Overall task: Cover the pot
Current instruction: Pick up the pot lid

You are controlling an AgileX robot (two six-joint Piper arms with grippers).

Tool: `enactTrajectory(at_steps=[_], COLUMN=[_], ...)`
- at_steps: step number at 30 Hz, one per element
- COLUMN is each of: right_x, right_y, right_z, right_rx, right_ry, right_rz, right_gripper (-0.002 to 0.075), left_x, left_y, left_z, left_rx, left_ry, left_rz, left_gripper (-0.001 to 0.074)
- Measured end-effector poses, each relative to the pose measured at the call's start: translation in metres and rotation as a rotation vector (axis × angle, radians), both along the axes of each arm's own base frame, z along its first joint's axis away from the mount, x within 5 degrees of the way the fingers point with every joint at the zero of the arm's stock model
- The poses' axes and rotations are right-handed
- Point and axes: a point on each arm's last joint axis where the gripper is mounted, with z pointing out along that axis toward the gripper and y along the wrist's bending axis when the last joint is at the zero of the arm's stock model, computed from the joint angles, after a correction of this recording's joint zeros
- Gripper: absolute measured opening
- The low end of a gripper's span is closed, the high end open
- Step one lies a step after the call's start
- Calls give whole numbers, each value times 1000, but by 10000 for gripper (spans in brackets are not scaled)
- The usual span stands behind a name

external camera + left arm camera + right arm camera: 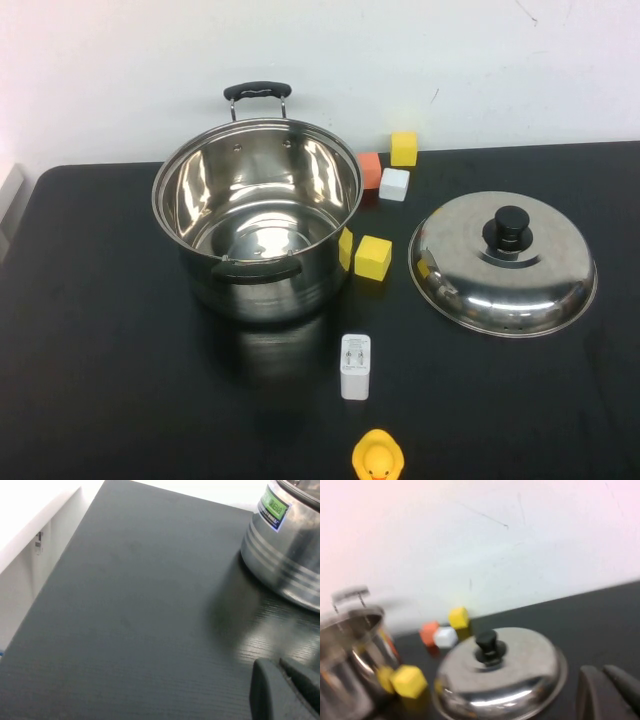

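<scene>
Duck (pixel 378 458): yellow, at the bottom edge of the high view, just right of centre, partly cut off by the frame.
Charger (pixel 355 366): white plug block above the duck, lower centre, lying flat on the table (pixel 100 380).
Pot (pixel 257 216): open steel pot, centre-left of the high view, upright, nothing inside; one black handle toward the wall, one toward the camera. A green label shows on its side in the left wrist view (pixel 273 503).
Lid (pixel 503 262): right of centre in the high view, resting dome-up on the table with its black knob (pixel 510 230) on top; well apart from the pot.
Yellow cubes: one (pixel 373 257) between pot and lid, another (pixel 345 248) near the wall.
Orange cube (pixel 369 170): upper centre, beside a white cube (pixel 394 184).
Left gripper (pixel 285 690): lower right corner of its wrist view, above bare table, near the pot; fingertips together, holding nothing.
Right gripper (pixel 610 692): lower right corner of its wrist view, near the lid's edge; fingertips together, holding nothing.
</scene>
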Motion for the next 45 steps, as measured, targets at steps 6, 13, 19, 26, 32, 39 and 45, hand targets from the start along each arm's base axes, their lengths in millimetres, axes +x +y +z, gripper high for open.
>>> enactTrajectory(at_steps=[6,13,19,26,32,39,45], right_x=[27,75,127,190,236,276,303], right_y=[-1,-12,4,37,58,71,78], right_z=[36,44,43,12,-23,-51,-76], right_rx=[-248,-124,-71,-153,-225,-242,-249], right_ry=[74,173,41,-27,-83,-95,-62], right_rz=[42,-70,-16,86,179,219,229], right_gripper=[-2,-2,65,565,681,690,692], left_x=[0,0,0,0,0,0,0], left_y=[0,0,0,0,0,0,0], left_z=[0,0,0,0,0,0,0], left_rx=[0,0,-1,-1,-1,-1,-1], left_ry=[0,0,0,0,0,0,0], left_rz=[0,0,0,0,0,0,0], left_gripper=[-1,-1,-1,-2,-2,-2,-2])
